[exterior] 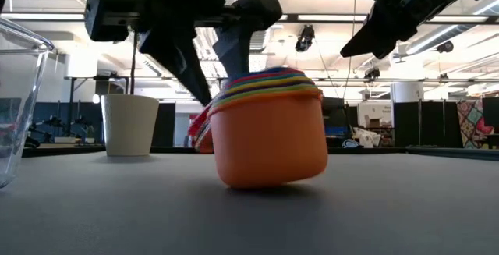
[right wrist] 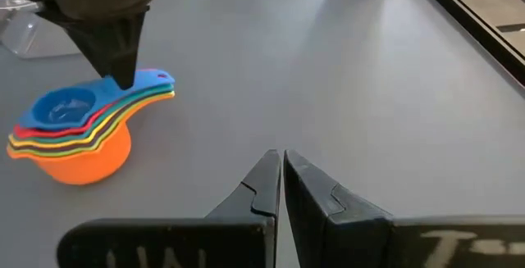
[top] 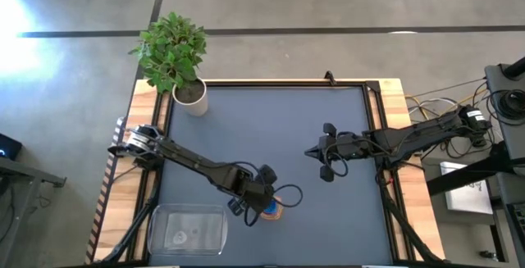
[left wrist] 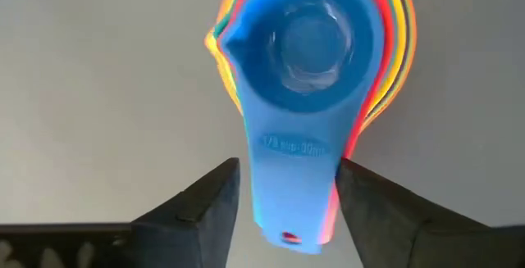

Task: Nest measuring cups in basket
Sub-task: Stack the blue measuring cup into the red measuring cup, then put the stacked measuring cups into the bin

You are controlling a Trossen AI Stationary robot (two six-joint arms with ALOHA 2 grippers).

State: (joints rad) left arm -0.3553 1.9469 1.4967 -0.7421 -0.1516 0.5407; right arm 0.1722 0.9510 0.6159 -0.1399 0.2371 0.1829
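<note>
Orange-based nested measuring cups (right wrist: 70,133) half-hide under the left pincer (left wrist: 283,198), spread astride their handles; right pincer (right wrist: 283,178) closed.

Dark grey table top (top: 271,129) with wooden edges. Far left corner: white plant pot (top: 191,98) with a leafy plant. Near left corner: clear basket (top: 188,229). Just right of the basket: nested stack of measuring cups (top: 271,210), orange outermost, blue on top.
</note>
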